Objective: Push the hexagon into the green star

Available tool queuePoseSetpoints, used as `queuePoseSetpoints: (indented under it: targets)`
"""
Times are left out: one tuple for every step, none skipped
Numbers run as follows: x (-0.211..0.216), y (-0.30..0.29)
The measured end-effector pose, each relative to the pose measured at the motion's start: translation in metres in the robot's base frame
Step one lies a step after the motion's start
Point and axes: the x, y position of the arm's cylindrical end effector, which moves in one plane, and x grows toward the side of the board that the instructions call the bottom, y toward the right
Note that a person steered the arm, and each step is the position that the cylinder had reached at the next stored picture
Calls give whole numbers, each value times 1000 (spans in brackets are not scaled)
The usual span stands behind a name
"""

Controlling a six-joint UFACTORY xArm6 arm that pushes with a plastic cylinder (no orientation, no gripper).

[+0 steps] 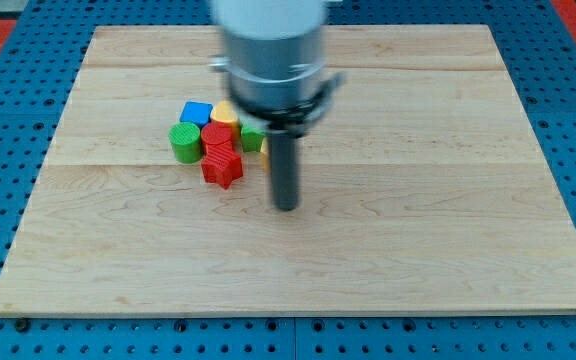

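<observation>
**Blocks clustered left of my tip**

The red round block [218, 136] sits mid-cluster, touching the red star block [223, 167] below it. A green block [252, 138], shape unclear, lies just right, partly hidden by the arm. Green cylinder [185, 142], blue cube [196, 113] and yellow block [225, 112] surround them. My tip [285, 207], a plain rod with no pincer, rests on the wooden board [448, 200] right of the star.

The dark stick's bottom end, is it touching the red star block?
Apart. The camera view shows a strip of bare wooden board between my tip and the red star-shaped block, which lies to the view's left of it.
</observation>
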Motion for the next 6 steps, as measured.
queuePoseSetpoints:
  targets:
    - [-27, 9]
    - [-27, -16]
    - [-27, -24]
    - [-29, -28]
    - [-18, -13]
    - [-113, 97]
